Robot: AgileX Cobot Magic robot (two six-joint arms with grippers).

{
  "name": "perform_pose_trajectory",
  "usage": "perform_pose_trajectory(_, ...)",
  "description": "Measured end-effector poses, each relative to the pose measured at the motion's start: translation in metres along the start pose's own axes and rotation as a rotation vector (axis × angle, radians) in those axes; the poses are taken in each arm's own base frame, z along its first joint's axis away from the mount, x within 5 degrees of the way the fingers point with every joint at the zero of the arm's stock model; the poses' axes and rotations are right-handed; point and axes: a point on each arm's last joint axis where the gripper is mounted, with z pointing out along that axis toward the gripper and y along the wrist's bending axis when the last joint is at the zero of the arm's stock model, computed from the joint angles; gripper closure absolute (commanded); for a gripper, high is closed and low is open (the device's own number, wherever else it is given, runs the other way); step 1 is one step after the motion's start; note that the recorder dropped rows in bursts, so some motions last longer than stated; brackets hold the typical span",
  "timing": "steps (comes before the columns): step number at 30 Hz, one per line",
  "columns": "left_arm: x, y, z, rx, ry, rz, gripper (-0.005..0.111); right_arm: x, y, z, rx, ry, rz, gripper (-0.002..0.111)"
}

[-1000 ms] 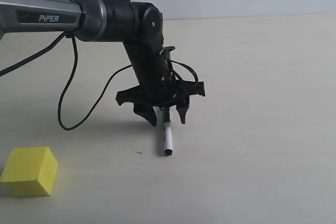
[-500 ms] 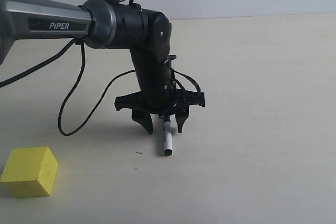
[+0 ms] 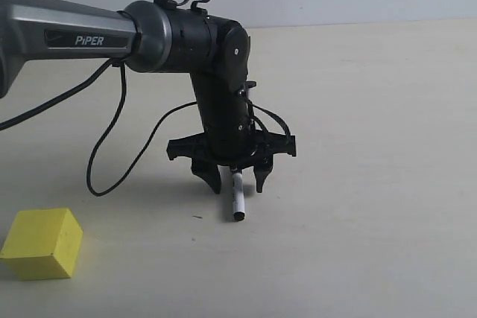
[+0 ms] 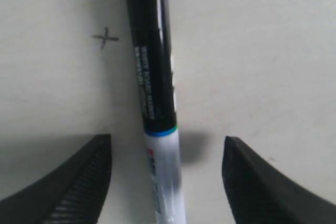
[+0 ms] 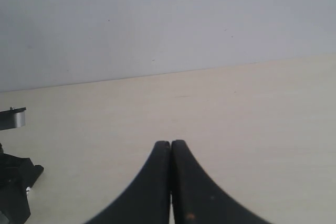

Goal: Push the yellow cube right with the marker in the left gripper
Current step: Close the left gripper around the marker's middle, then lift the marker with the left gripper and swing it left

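Now the grey arm (image 3: pixel 67 27) hangs its left gripper (image 3: pixel 238 188) spread wide, fingers (image 4: pixel 79 182) straddling but not touching the marker (image 4: pixel 157 103), which seems to lie on the table (image 3: pixel 373 221); the yellow cube (image 3: pixel 41 243) sits well apart, low on the exterior view's left. Best to clamp squarely on the barrel, keeping it straight for pushing. The right gripper (image 5: pixel 171 182) is pinched together, empty; the arm reads "PIPER", while the marker's print is too blurred to read.
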Motion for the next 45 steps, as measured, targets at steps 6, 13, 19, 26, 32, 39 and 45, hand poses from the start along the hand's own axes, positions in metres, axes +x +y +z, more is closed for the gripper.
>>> perform_pose_trajectory(6, 0.0, 0.0, 0.0, 0.0, 0.0, 0.0, 0.048, 0.0, 0.0, 0.0, 0.0, 0.0, 0.0, 0.108)
perform_pose_trajectory(13, 0.0, 0.0, 0.001, -0.005, 0.007, 0.018, 0.107, 0.0, 0.0, 0.0, 0.0, 0.0, 0.0, 0.108)
perform_pose_trajectory(19, -0.002, -0.004, -0.013, -0.005, 0.009, 0.254, 0.107, 0.0, 0.0, 0.0, 0.0, 0.0, 0.0, 0.108)
perform_pose_trajectory(26, 0.016, 0.005, -0.09, -0.075, -0.092, 0.603, 0.107, 0.0, 0.0, 0.0, 0.0, 0.0, 0.0, 0.108)
perform_pose_trajectory(32, 0.057, 0.042, -0.109, -0.183, -0.105, 0.799, 0.107, 0.0, 0.0, 0.0, 0.0, 0.0, 0.0, 0.108)
perform_pose_trajectory(39, 0.111, 0.09, -0.149, -0.296, -0.191, 0.948, 0.107, 0.0, 0.0, 0.0, 0.0, 0.0, 0.0, 0.108)
perform_pose_trajectory(45, 0.125, 0.111, -0.169, -0.414, -0.212, 0.959, 0.107, 0.0, 0.0, 0.0, 0.0, 0.0, 0.0, 0.108)
